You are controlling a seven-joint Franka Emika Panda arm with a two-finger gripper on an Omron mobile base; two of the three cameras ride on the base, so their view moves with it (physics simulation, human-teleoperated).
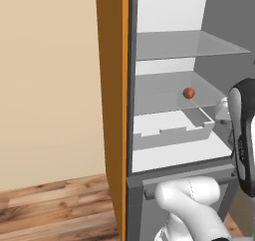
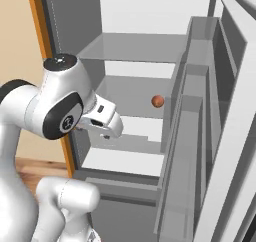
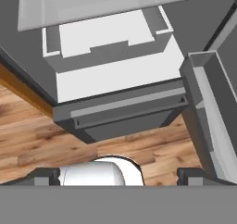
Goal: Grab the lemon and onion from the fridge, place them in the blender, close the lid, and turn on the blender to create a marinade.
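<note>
The fridge [image 1: 130, 110] stands open in front of me. One small orange-brown ball [image 1: 188, 92] [image 2: 157, 101] lies on its middle glass shelf [image 1: 159, 95]. I cannot tell whether this ball is the lemon or the onion. My gripper [image 3: 118, 177] is open and holds nothing. It hangs outside the fridge, in front of the lower shelves, and points down at the white drawer [image 3: 111, 38] and the floor. The hand [image 2: 102, 120] is left of the ball and lower, well apart from it. The blender and the lid are out of view.
An orange panel [image 1: 112, 85] flanks the fridge on the left. The open door with its grey racks [image 2: 200, 116] stands close on the right. A white drawer [image 1: 172, 130] sits under the ball's shelf. Wooden floor [image 1: 50, 205] lies below.
</note>
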